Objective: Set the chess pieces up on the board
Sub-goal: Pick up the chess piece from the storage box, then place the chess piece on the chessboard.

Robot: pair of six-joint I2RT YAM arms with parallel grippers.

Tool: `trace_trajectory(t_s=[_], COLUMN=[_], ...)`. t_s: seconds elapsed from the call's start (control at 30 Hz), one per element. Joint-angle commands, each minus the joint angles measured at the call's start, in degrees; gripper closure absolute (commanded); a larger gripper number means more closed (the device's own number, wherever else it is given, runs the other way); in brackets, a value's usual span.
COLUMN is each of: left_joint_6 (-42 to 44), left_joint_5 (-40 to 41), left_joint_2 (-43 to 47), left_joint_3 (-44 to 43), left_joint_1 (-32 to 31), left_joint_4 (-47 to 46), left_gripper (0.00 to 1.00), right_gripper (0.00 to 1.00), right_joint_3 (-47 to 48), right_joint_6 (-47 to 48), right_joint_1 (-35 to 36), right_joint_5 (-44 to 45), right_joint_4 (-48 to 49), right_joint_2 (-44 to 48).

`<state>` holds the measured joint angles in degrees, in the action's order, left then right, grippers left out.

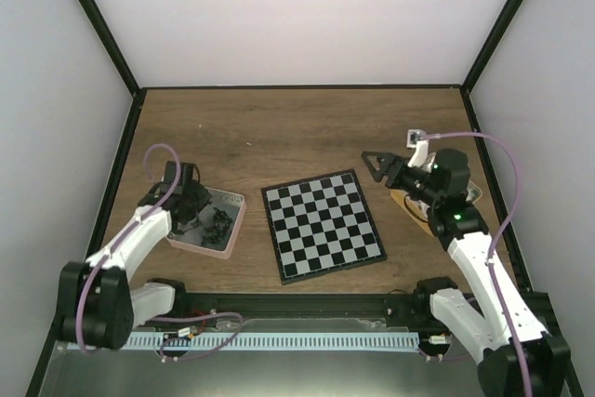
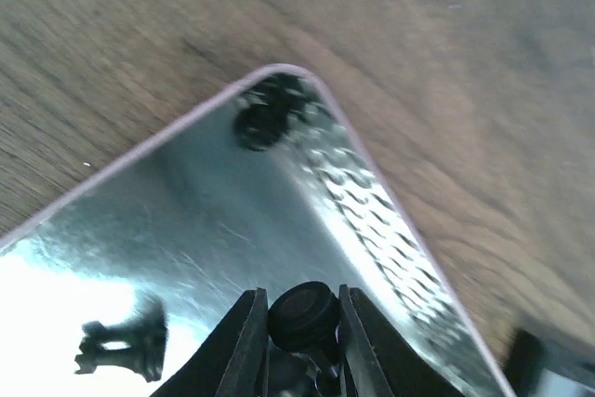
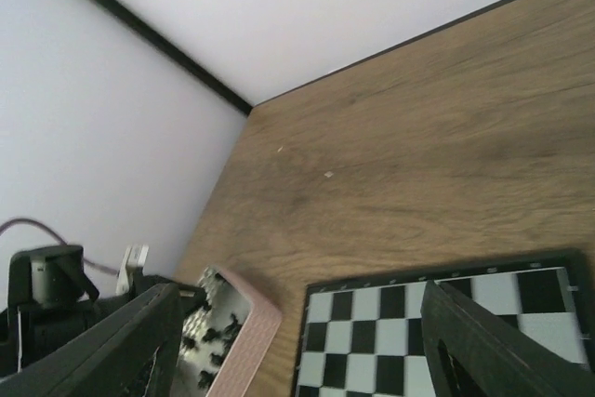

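Chess piece (image 2: 302,315), one, in left tool (image 2: 298,298)

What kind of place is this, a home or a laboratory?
Probably a robot laboratory test cell: a wooden table walled by plain white panels, a left arm and a right arm bolted at its near edge, and a chessboard between them.

Open tabletop (image 1: 255,230) strip between tray (image 1: 235,226) and board (image 1: 323,225), walls (image 1: 279,16) on 3 sides

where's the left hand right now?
Top view, left side: left hand is down in the pink-rimmed tray, left of the board, closed around a black piece.
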<state>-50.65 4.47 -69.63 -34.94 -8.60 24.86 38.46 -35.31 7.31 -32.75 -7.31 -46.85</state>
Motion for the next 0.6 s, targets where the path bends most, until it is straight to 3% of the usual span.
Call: trace_trajectory(t_s=[0.0, 0.3, 0.57], left_joint_6=[-1.38, -11.28, -18.36], left_joint_5=[-7.86, -27.39, -33.65], left_joint_2=[8.68, 15.79, 19.0], left_joint_3=[0.48, -1.04, -1.35], left_joint_1=[0.16, -0.19, -0.19], left_joint_4=[0.96, -3.19, -5.35], left_gripper=[0.79, 0.78, 0.78], right_gripper=[0.28, 0.32, 0.33], right_joint_3=[-1.11, 3.39, 13.54], right_joint_6=[-3.63, -7.14, -5.77], right_joint_1=[8.99, 33.79, 47.4], right_joint_5=[2.69, 15.65, 20.55], right_joint_4=[5.5, 14.68, 17.07], right_joint_2=[-0.88, -15.3, -30.65])
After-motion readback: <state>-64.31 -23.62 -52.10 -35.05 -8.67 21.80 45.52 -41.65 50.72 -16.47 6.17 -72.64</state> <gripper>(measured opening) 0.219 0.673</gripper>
